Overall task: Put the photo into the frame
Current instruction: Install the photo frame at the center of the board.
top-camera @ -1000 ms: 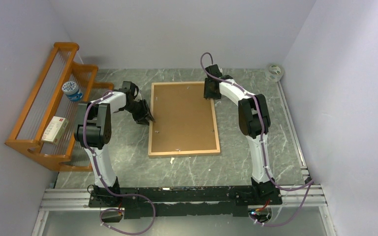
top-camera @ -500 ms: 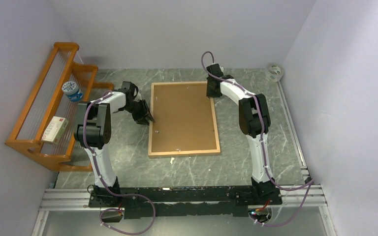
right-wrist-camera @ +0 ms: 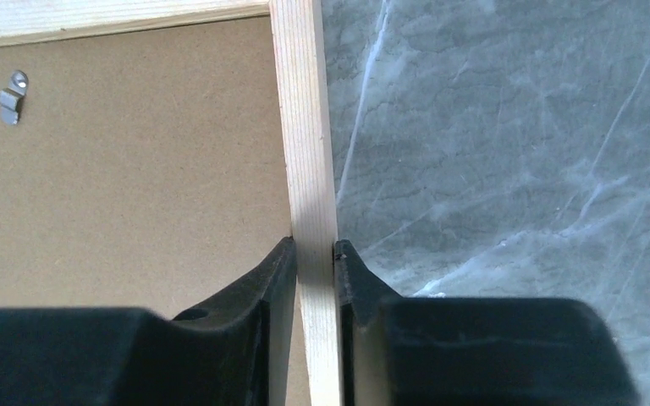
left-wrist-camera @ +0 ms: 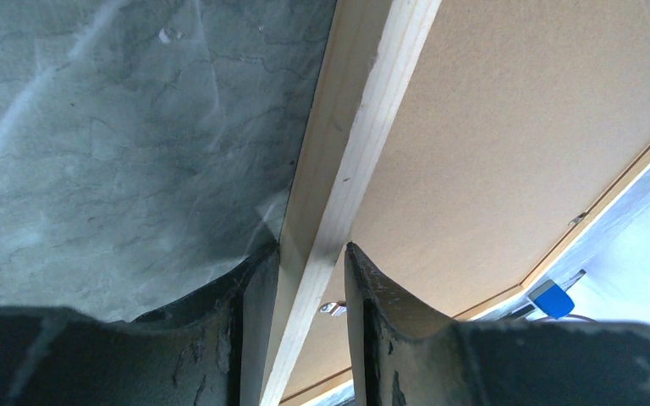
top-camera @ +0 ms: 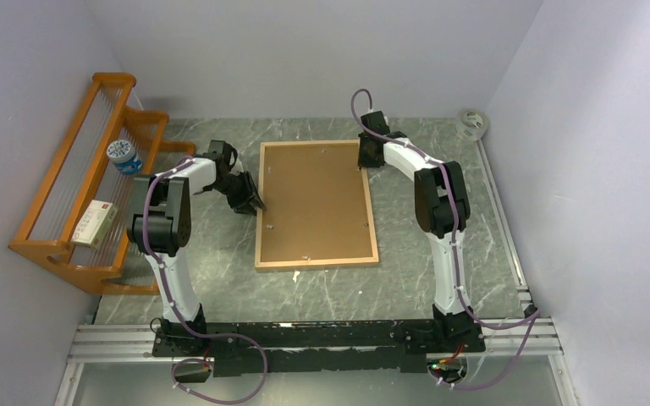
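The light-wood frame (top-camera: 317,262) lies face down in the middle of the table, with the brown backing board (top-camera: 313,203) filling it. No photo shows in any view. My left gripper (top-camera: 256,205) sits on the frame's left rail (left-wrist-camera: 364,110), its fingers (left-wrist-camera: 254,288) part open on either side of the wood. My right gripper (top-camera: 366,162) is shut on the right rail (right-wrist-camera: 305,127) near the far right corner, pads pressed on both faces. A small metal clip (right-wrist-camera: 10,100) lies on the board.
An orange wooden rack (top-camera: 76,194) stands along the left wall, holding a round tub (top-camera: 123,156) and a small box (top-camera: 95,222). A tape roll (top-camera: 472,123) sits in the far right corner. Walls close in on three sides.
The right gripper and its elbow have shifted slightly to the right along the frame's top right corner. The left arm and the frame look unmoved.
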Tool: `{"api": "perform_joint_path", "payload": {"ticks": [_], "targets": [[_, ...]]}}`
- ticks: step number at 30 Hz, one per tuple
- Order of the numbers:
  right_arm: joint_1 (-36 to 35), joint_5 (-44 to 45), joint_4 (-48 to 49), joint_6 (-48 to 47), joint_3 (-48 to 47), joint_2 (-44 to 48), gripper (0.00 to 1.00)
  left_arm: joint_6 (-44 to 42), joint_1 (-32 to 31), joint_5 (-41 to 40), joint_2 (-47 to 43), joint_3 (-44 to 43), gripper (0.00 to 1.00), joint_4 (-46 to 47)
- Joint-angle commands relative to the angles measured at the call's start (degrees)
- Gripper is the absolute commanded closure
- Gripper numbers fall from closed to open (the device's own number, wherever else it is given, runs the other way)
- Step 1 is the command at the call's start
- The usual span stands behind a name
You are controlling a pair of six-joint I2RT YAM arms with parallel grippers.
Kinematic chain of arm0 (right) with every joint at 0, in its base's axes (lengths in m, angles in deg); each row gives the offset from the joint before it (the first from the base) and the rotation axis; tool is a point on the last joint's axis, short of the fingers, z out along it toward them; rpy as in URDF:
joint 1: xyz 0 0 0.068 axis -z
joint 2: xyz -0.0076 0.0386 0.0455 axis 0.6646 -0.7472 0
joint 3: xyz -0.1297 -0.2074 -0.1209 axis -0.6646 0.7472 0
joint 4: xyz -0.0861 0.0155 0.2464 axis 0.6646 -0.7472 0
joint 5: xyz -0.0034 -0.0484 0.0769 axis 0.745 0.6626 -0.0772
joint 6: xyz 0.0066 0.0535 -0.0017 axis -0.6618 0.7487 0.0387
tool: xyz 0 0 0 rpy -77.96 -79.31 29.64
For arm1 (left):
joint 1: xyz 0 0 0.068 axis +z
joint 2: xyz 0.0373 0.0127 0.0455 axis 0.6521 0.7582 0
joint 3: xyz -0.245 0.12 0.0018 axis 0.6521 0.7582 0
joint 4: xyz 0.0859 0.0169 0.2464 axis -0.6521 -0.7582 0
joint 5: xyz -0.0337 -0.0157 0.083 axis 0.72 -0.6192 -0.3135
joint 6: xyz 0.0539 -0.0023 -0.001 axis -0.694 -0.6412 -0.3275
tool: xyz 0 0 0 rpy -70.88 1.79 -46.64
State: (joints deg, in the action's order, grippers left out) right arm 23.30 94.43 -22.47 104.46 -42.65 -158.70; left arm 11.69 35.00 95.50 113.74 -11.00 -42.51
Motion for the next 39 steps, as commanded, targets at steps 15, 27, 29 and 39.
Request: {"api": "perform_joint_path", "payload": {"ticks": [15,27,29,39], "targets": [[0.8,2.0,-17.9,15.5,-6.2,-2.8,0.44,-0.9,-0.7,5.9,1.5,4.7,0.77,4.9],[0.1,5.9,-21.3,20.0,-8.6,-4.4,0.56,-1.2,-1.3,8.4,0.9,7.4,0.92,6.5],[0.1,5.9,-20.6,19.8,-8.9,-4.6,0.51,-1.3,-1.5,8.4,1.0,7.4,0.92,6.4],[0.2,7.7,-19.8,18.9,-13.0,-7.1,0.39,-1.1,-1.6,6.7,0.8,7.6,0.92,6.1]]}}
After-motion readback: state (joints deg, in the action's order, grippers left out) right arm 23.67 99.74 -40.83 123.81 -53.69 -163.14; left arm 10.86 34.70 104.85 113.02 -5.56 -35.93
